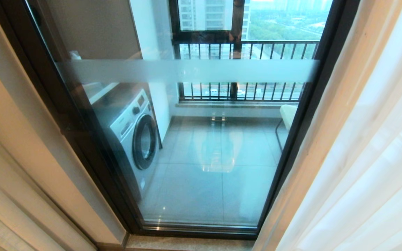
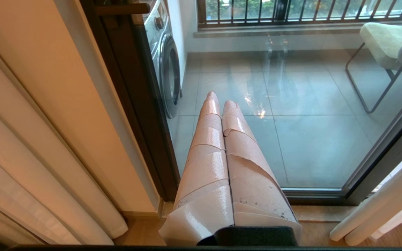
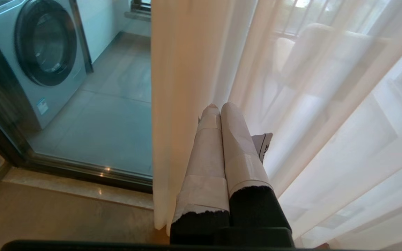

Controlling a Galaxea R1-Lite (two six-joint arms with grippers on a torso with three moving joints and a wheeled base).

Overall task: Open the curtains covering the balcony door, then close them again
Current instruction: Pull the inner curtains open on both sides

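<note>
From the head view we see the balcony door (image 1: 201, 139) bare between the curtains (image 1: 368, 157), so opening looks done and closing remains; neither arm shows. In the left wrist view our left gripper (image 2: 221, 98) is clenched, empty, facing glass. In the right wrist view our right gripper (image 3: 218, 106) is clenched beside the sheer hem; contact is unclear.

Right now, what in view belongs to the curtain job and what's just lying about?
Job:
- curtains, drawn aside, either side of the glass
- balcony door, uncovered
- right claw, shut, at the curtain's edge
- left claw, shut, toward the glass

Lying about:
- washing machine
- chair
- balcony railing
</note>
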